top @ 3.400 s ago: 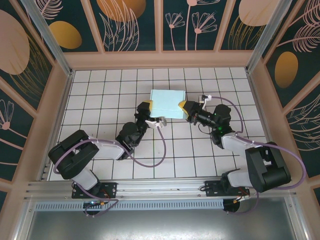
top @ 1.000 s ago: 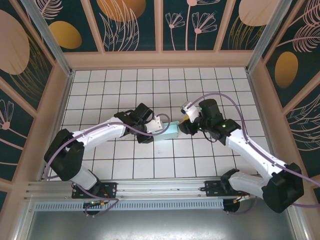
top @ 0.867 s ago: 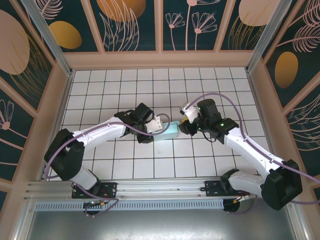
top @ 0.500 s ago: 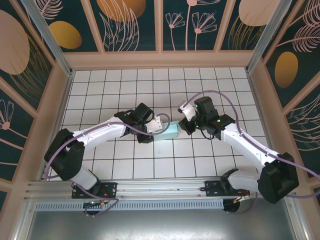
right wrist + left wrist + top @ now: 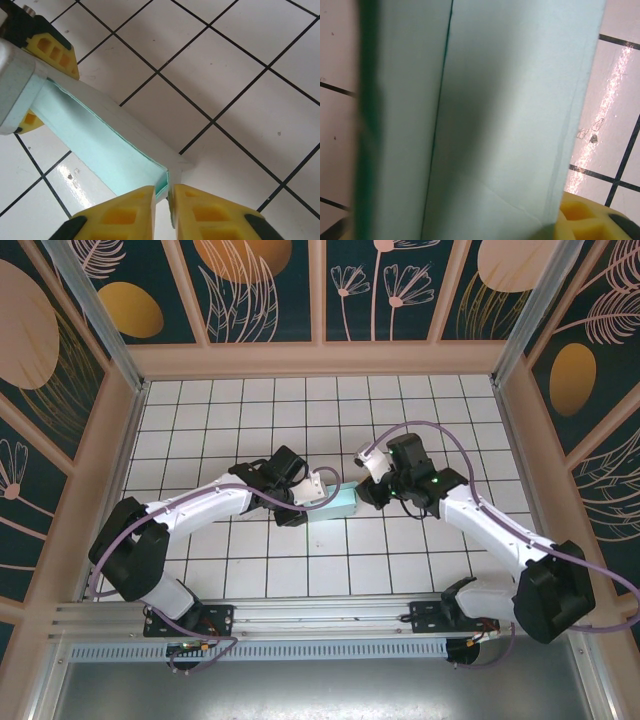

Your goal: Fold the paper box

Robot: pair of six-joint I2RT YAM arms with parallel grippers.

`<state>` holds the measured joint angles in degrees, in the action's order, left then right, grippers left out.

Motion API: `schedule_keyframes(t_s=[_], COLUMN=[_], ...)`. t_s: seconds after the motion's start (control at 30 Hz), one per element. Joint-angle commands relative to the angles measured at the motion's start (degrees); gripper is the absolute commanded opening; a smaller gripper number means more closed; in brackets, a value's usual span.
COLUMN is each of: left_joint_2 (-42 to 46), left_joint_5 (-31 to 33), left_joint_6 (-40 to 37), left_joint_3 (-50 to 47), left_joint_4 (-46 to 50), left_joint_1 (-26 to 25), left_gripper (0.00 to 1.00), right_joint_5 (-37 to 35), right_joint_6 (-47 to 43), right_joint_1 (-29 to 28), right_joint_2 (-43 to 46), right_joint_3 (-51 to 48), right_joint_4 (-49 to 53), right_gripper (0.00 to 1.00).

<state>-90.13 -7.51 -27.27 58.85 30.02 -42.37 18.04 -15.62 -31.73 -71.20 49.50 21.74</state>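
Paper box (image 5: 100,150), right end effector (image 5: 162,200) apparently pinching its wall

— What colour are the arms?
— The left arm (image 5: 200,508) and the right arm (image 5: 490,530) both have white link shells and black joint housings. The bulkiest black blocks sit near the bases.
— Cables?
— A purple cable (image 5: 420,423) runs along the right arm, and one like it (image 5: 190,498) runs along the left.
— And the hands?
— The left hand (image 5: 312,502) carries a pale grey block. The right hand (image 5: 162,192) has blocky yellow fingers (image 5: 117,215) with square recesses moulded in, and black parts behind them.
— Any markings?
— A small green light (image 5: 435,480) glows on the right arm's black housing.
— The bases?
— Black mounting plates (image 5: 445,618).
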Motion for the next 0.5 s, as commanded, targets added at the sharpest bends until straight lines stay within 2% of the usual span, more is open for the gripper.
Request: schedule_keyframes(t_s=[0.0,0.07,0.27,0.47], left_joint_2=[-2.6,-2.7,-3.1,-4.8], left_joint_5=[-1.3,-1.3,-1.8,-1.7], left_joint_6=[0.7,1.0,2.4,3.5], left_joint_3=[-0.8,-0.8,0.1,1.0], left_joint_4=[2.4,2.4,2.1,2.4], left_joint_1=[0.0,0.0,0.0,0.0], left_gripper=[0.35,0.35,0.35,0.35], right_joint_5=[0.6,0.9,-0.3,-3.8], right_joint_6=[0.1,0.1,2.7,15.6], right_joint_1=[-0.4,-0.4,-0.6,-1.9], right_joint_2=[-0.8,-0.4,0.5,1.0], right_joint_3=[1.6,1.6,2.2,2.2], right_joint_4=[1.0,1.1,1.9,1.3], right_gripper=[0.06,0.00,0.00,0.00])
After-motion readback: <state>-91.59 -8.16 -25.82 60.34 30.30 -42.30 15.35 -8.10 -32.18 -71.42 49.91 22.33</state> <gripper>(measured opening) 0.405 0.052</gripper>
